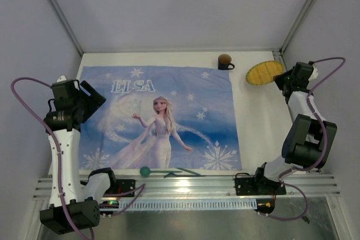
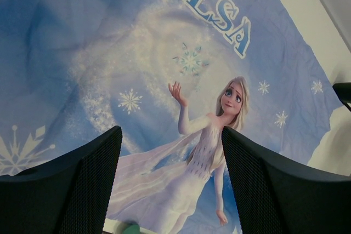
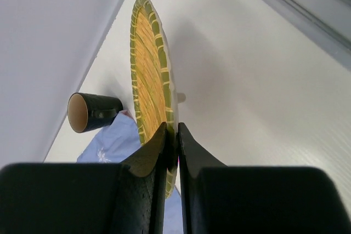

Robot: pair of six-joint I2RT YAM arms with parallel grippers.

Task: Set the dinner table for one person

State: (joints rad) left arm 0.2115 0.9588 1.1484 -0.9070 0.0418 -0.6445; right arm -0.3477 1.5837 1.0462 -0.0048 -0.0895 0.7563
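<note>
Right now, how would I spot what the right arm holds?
Find the big blue ELSA cloth, then look past its far right corner. The right end effector pinches a round plate there; unlike the dark mug beside it, it is yellow with a green rim.

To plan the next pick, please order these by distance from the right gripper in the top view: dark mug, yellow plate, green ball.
1. Yellow plate, far right, rim in the right gripper.
2. Dark mug, far edge, left of the plate.
3. Green ball, near edge, by the Elsa cloth.
</note>
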